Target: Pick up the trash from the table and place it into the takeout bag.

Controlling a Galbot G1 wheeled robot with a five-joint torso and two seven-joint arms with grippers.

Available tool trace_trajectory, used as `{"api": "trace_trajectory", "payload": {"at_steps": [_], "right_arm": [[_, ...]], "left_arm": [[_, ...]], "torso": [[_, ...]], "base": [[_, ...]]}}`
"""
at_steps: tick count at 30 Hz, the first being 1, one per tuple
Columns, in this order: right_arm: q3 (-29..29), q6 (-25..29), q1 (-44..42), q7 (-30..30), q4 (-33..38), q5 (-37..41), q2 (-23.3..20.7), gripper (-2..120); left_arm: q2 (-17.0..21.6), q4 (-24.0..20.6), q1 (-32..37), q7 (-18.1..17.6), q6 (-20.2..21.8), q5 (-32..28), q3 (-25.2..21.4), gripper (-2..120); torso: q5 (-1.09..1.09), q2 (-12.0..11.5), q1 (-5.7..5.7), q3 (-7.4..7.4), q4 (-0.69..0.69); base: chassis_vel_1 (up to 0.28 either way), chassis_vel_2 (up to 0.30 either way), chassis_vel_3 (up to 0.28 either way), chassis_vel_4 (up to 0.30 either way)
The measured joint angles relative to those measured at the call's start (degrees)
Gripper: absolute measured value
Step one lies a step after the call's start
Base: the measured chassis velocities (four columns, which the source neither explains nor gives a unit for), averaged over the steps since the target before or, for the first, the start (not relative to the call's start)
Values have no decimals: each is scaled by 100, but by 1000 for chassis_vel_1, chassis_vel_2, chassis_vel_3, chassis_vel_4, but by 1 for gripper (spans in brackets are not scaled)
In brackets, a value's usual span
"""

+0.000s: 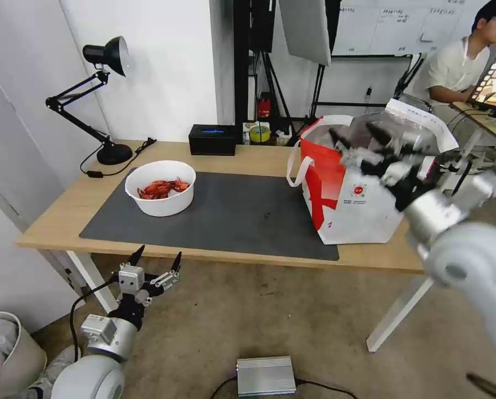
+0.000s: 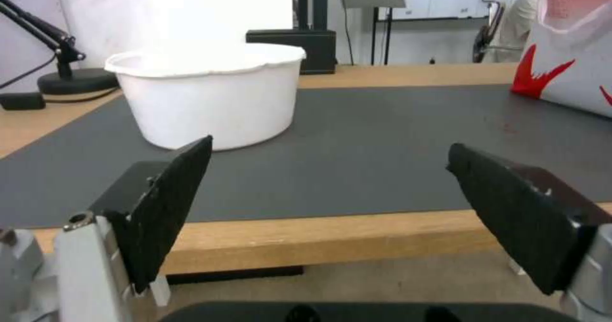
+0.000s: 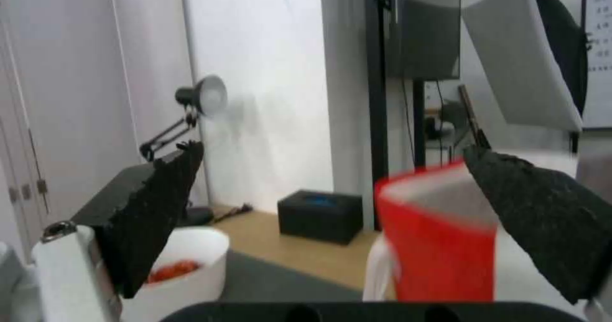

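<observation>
Right pincer (image 1: 364,145) hangs over the bag (image 1: 353,208) mouth, jaws apart, empty. Left pincer (image 1: 154,265) waits in front of the worktop (image 1: 259,158) edge, jaws apart, bowl (image 1: 160,187) just ahead of it. Judged: bowl pickup pending; needs a rim grasp.

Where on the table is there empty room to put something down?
The widest bare patch is the grey mat between the white bowl and the takeout bag. A bare wood strip runs along the table's near edge. The back is crowded: lamp, black box.
</observation>
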Motion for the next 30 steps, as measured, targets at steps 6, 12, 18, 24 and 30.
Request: {"api": "trace_trajectory", "payload": {"at_steps": [6,12,18,24,30], "right_arm": [[-51,397,-1136,213,110,-998,478,100],[-116,740,-1911,494,101,-1793,875,100],[-251,1006,-2307,719,-92,-2317,1148,100],[-417,1155,-2519,881,-248,-2707,1350,100],[-552,1213,-2700,1039,-415,-3113,1525,100]], "left_arm": [[1,21,11,4,-47,0,-18,100],[1,58,3,11,-66,2,2,100],[-10,84,-30,14,-71,4,50,100],[-8,109,-33,17,-93,5,45,100],[-3,130,-17,27,-123,1,17,100]], "torso": [[2,0,0,0,0],[1,0,0,0,-1],[0,0,0,0,0],[1,0,-1,0,0],[1,0,0,1,0]], "base": [[0,0,0,0],[0,0,0,0],[0,0,0,0],[0,0,0,0],[0,0,0,0]]}}
